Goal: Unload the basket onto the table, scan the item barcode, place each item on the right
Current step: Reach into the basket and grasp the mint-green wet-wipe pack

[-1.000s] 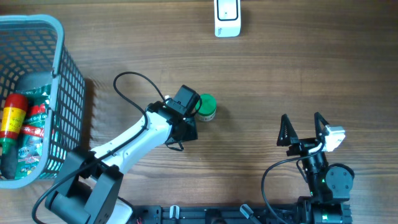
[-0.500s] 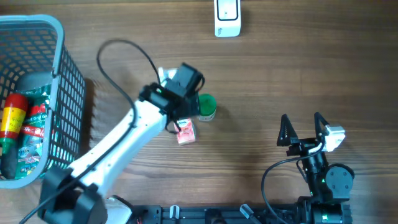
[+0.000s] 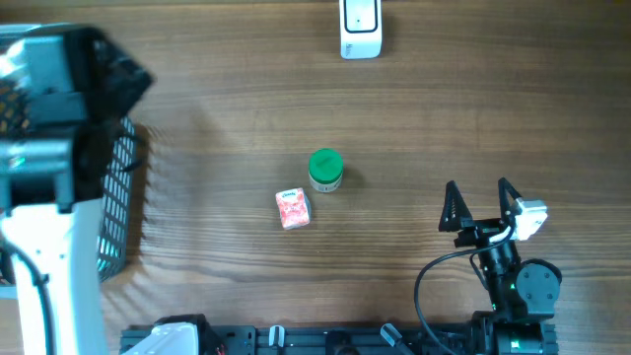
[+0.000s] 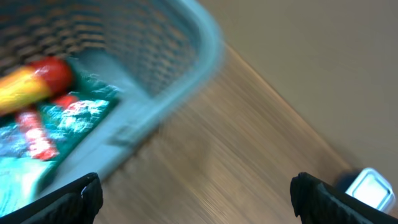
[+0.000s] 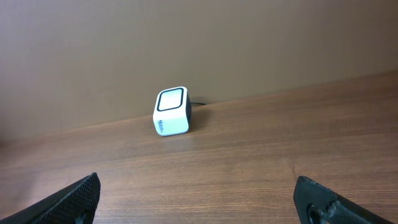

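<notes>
We see the left end effector and right end effector apart, empty; we judge the packet, at six o'clock from the scanner, still unscanned.

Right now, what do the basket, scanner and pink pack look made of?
Basket: moulded plastic, matte light blue, judging by the open lattice walls and the thick smooth rim.
Scanner: hard plastic, with a smooth white shell and a dark glossy window.
Pink pack: probably printed card or film, but it is too small to tell which.
</notes>
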You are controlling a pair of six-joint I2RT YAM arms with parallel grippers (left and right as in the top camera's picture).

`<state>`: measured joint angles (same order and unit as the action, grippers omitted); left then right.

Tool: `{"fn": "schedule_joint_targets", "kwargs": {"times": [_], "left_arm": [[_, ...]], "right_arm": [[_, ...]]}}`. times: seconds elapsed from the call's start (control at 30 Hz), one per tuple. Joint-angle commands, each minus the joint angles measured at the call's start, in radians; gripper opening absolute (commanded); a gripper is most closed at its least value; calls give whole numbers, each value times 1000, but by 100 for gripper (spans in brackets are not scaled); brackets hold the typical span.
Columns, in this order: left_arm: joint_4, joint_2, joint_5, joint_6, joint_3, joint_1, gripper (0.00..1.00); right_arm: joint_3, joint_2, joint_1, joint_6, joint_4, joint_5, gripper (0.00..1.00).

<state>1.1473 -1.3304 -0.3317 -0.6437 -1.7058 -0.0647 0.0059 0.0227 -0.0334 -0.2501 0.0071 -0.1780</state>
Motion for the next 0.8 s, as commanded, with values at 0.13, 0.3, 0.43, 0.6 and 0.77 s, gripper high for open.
{"fn": "schedule_joint_targets", "kwargs": {"times": [0.13, 0.3, 0.43, 0.6, 0.77], "left_arm": [[169, -75, 236, -105, -8, -525, 100], [265, -203, 237, -56, 26, -650, 100], [251, -361, 238, 161, 112, -654, 100], [209, -533, 229, 226, 172, -651, 100], [183, -602, 226, 225, 245, -651, 98]], "right_arm": [[0, 2, 8, -14, 5, 14, 100], [0, 2, 8, -14, 5, 14, 100], [0, 2, 8, -14, 5, 14, 100], [0, 2, 8, -14, 5, 14, 100], [0, 2, 8, -14, 5, 14, 100]]}}
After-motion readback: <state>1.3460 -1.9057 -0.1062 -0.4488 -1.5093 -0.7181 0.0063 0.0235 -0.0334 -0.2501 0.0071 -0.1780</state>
